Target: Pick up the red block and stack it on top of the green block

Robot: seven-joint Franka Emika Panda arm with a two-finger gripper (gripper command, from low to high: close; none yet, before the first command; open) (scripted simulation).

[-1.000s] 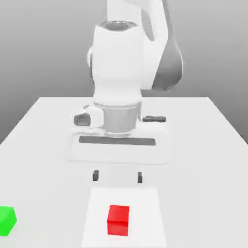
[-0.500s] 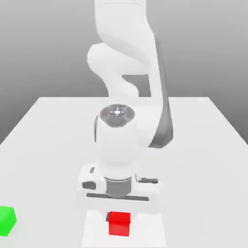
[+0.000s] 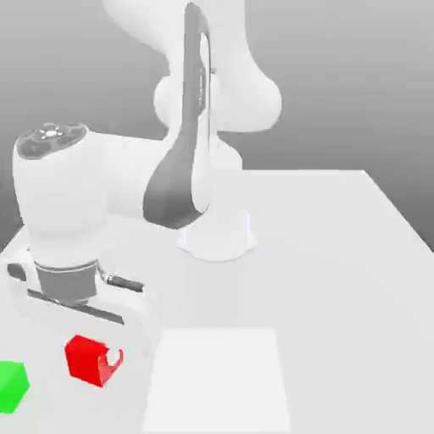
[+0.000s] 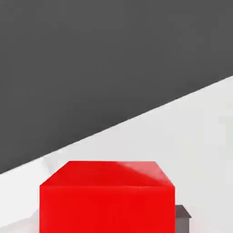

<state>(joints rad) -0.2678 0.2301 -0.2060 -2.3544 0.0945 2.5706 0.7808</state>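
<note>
Exterior view: pale bench (image 3: pixel 347 339) against grey backdrop (image 3: pixel 356 93), white square (image 3: pixel 217 381) near middle. Red block (image 3: pixel 86 361) in claw (image 3: pixel 93 360), closed on opposite sides, at the exterior view's near left, just right of green block (image 3: pixel 12 386). Likely mid-carry; next, move over green, align, lower, release. Turned askew to bench edges; cube, so no long axis.

Hand view: red block squared to claw, dark fingertip (image 4: pixel 182 222) beside.
</note>
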